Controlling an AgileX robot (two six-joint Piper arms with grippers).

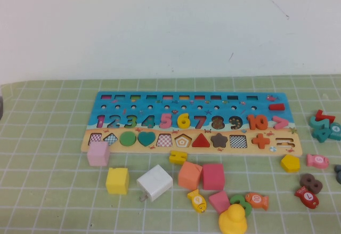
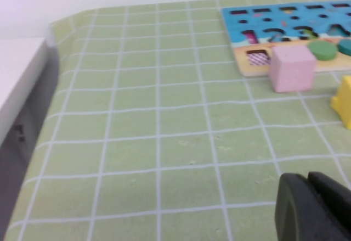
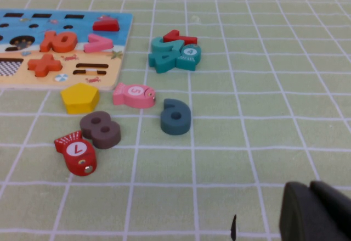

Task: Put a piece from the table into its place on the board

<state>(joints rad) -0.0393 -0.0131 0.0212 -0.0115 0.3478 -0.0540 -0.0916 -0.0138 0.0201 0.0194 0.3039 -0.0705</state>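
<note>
The board (image 1: 237,150) lies across the far middle of the table (image 1: 48,180). The yellow "6" piece (image 1: 184,120) sits in the board's numeral row between the pink 5 and the red 7. Neither gripper shows in the high view. My left gripper (image 2: 308,178) is shut and empty, over bare mat near the table's left front, well short of the board's left end (image 2: 285,18). My right gripper (image 3: 310,186) is shut and empty over bare mat at the right front, away from the board's right end (image 3: 33,71).
Loose blocks lie in front of the board: a pink cube (image 1: 98,153), yellow cube (image 1: 117,180), white cube (image 1: 154,182) and orange cube (image 1: 189,175). A yellow duck (image 1: 233,219) is at the front edge. Fish and numerals lie right, including a blue 6 (image 3: 175,116) and brown 8 (image 3: 100,129).
</note>
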